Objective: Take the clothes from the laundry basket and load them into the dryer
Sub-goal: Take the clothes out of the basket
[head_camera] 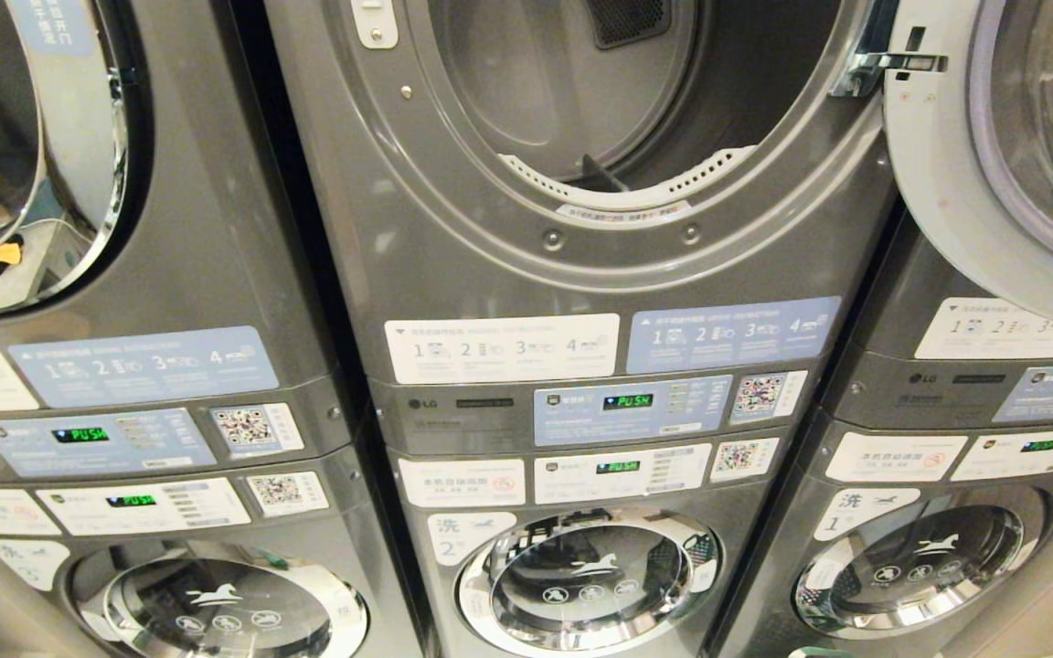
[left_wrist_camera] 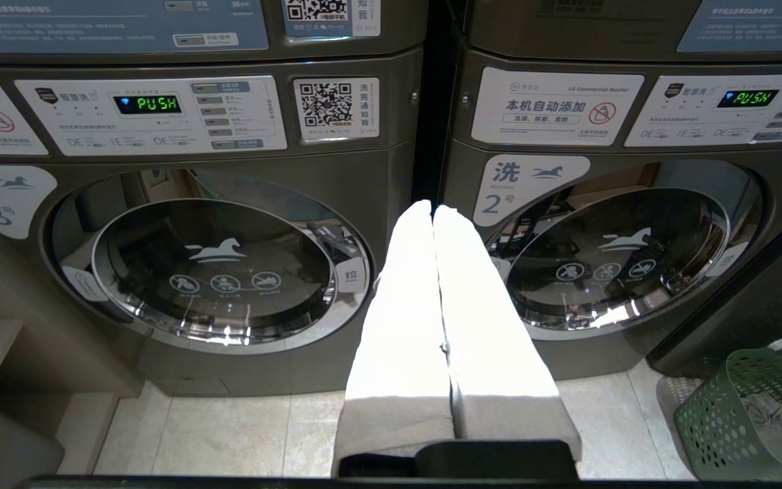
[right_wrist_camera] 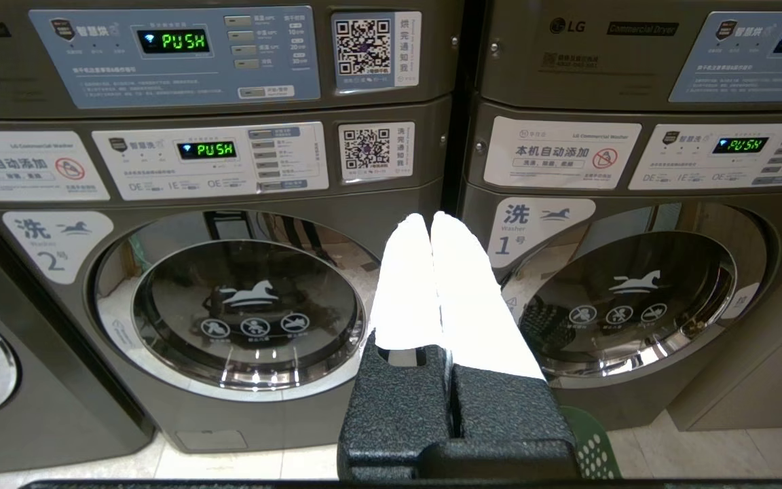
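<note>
The dryer (head_camera: 600, 100) is seen open-doored, its drum bare. The laundry basket (left_wrist_camera: 757, 407), holding grey clothes (left_wrist_camera: 771, 418), sits on the floor below and right of it. Both the left gripper (left_wrist_camera: 434, 212) and right gripper (right_wrist_camera: 430, 221) are clenched on nothing. 1 claw should be released before being lowered into the basket.

The right gripper (right_wrist_camera: 430, 221), fingers pressed together and empty, points at the seam between washer 2 (right_wrist_camera: 241, 312) and washer 1 (right_wrist_camera: 635, 299).
</note>
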Available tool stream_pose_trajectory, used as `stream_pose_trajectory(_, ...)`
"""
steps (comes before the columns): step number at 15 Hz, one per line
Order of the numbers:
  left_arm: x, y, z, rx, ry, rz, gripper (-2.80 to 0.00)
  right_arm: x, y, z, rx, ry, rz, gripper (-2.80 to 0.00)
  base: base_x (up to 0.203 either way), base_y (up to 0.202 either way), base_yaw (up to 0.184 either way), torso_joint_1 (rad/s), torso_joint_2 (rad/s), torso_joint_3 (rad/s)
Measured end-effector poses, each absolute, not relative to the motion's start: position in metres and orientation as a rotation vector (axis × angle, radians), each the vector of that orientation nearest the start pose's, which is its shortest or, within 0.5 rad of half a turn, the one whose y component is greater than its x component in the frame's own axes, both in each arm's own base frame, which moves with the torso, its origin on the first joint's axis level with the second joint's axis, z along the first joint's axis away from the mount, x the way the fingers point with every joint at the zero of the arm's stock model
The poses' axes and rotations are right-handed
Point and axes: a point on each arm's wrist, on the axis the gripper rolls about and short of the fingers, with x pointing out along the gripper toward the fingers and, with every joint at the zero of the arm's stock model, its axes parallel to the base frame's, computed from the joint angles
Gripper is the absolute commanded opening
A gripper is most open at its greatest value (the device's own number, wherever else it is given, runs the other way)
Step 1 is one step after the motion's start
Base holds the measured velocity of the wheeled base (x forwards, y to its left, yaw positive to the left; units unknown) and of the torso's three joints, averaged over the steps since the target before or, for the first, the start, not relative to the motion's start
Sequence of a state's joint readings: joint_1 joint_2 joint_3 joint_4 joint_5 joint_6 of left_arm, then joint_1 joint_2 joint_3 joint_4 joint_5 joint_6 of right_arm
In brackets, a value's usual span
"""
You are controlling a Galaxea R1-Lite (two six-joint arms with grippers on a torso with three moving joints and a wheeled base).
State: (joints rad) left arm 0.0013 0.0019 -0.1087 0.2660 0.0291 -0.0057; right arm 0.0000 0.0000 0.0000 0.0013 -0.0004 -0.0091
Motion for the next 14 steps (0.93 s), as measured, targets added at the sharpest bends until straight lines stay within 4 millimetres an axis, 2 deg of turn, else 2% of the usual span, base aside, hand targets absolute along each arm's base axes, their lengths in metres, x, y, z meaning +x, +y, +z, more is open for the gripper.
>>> stream_pose_trajectory(4,-0.0332,0.0006,0.078,-0.003,0.159,0.031,-2.8,-0.0228,0.0001,0.0753,-0.02,0.001,0.005,-2.8,-0.015,0.0,0.0,0.003,0.0,0.0)
stream_pose_trajectory(10,-0.0332,0.0006,0.078,-0.003,0.159,0.032,-2.8,-0.0228,0.0001,0.0753,-0.018,0.002,0.005,-2.8,-0.175,0.0,0.002,0.0,0.0,0.001)
stream_pose_trajectory(14,-0.0332,0.0006,0.078,-0.003,0.159,0.031,-2.8,-0.0228,0.0001,0.0753,-0.018,0.002,0.004,-2.8,0.0,0.0,0.0,0.008,0.0,0.001)
